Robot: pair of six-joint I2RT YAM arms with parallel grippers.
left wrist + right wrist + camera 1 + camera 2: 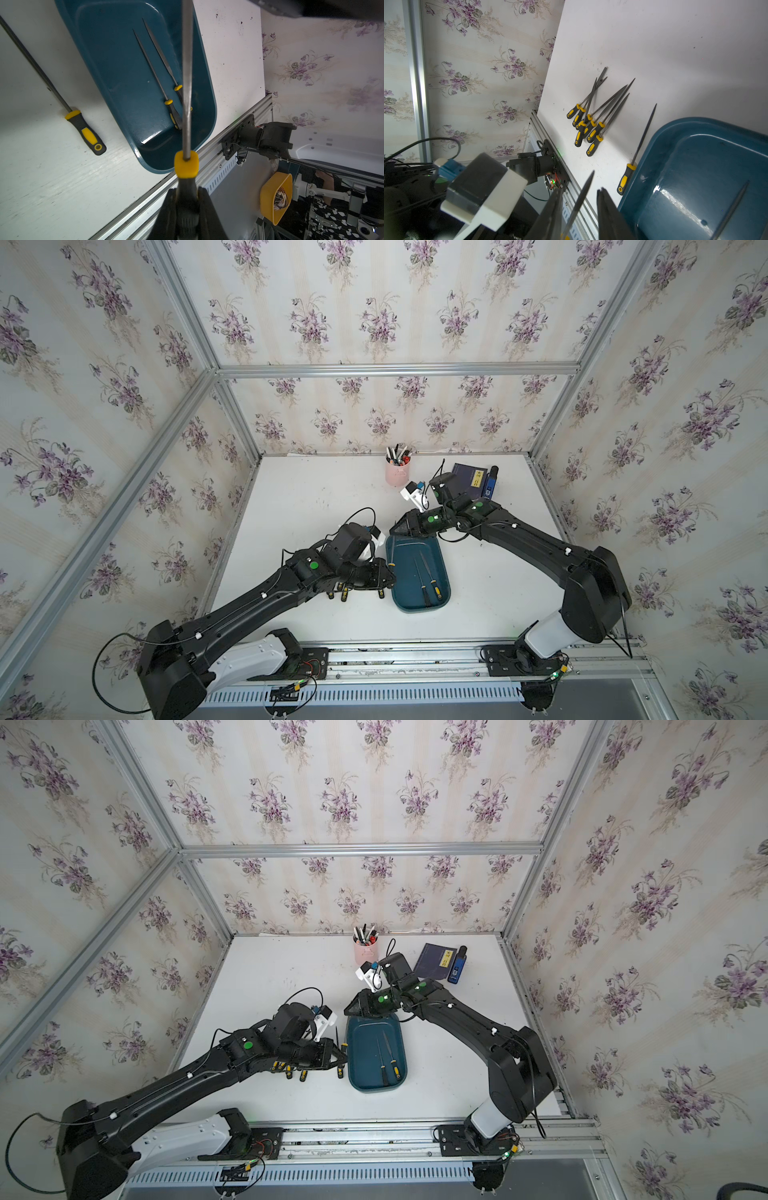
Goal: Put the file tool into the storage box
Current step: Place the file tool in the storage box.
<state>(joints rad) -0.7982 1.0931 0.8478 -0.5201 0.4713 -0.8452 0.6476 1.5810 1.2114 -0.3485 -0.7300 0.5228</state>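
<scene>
My left gripper (pixel 187 189) is shut on the black handle of a file tool (pixel 187 72) with a yellow collar. It hangs at the left rim of the storage box (pixel 405 568), a shallow dark teal tray holding two files (pixel 428 580). The held file's blade (pixel 581 197) rises between the fingers of my right gripper (pixel 579 191). That gripper hovers at the box's far left corner with its jaws apart, and a gap shows beside the blade. One file (pixel 83 128) lies on the table along the box. Several more (pixel 591 124) lie piled to the left.
A pink pen cup (pixel 397 472), a dark booklet (pixel 469 481) and a blue device (pixel 490 485) stand at the back of the white table. An aluminium rail (pixel 415 655) runs along the front edge. My two arms nearly meet over the box's far left corner.
</scene>
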